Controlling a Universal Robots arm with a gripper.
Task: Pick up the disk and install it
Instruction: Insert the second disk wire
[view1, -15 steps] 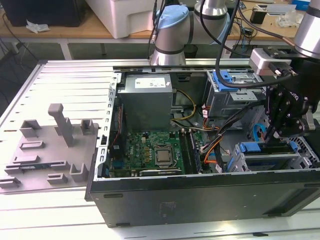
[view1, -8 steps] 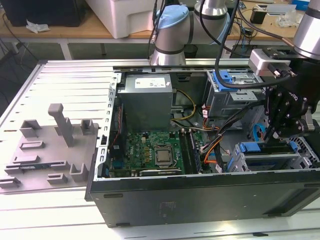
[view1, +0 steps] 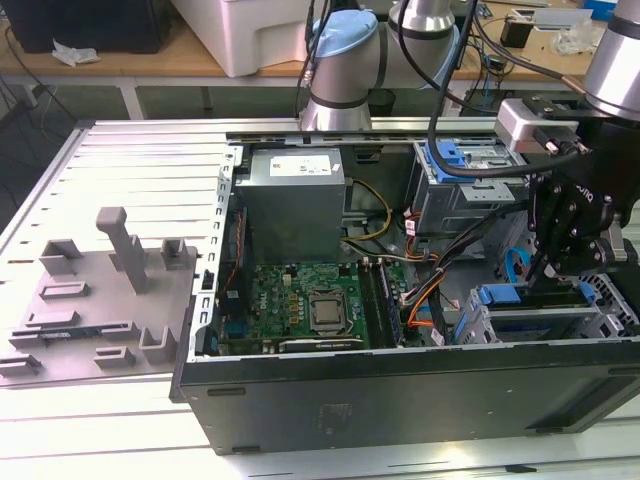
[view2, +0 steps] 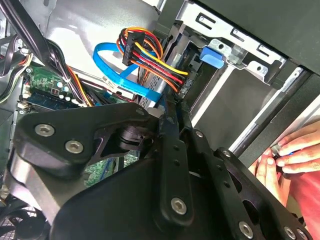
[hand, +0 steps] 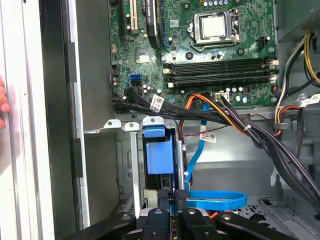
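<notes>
We see an open desktop computer case (view1: 400, 400) lying on its side on a slatted metal table (view1: 120, 150), its green motherboard (view1: 300, 305) facing up. The robot arm reaches in on the exterior view's right, and its black gripper (view1: 560, 262) hangs low over the metal drive bay (view1: 480, 325) at that end of the case.

In the first wrist view, the disk (hand: 159, 156) sits partway inside this bay, shown by its blue plastic carrier, with the gripper (hand: 172, 212) right at its outer end. We cannot tell whether the jaws are clamped on the disk or merely resting against it, since the linkage hides the tips.

A blue ribbon cable (hand: 215, 200) loops just beside the gripper, and a bundle of orange, red and yellow power wires (view2: 150, 55) hangs close above the bay.

A person's hands are beyond the case's outer edge.

We judge the seating goes well if the disk stays square to the bay rails and the cables stay out of its path.
</notes>
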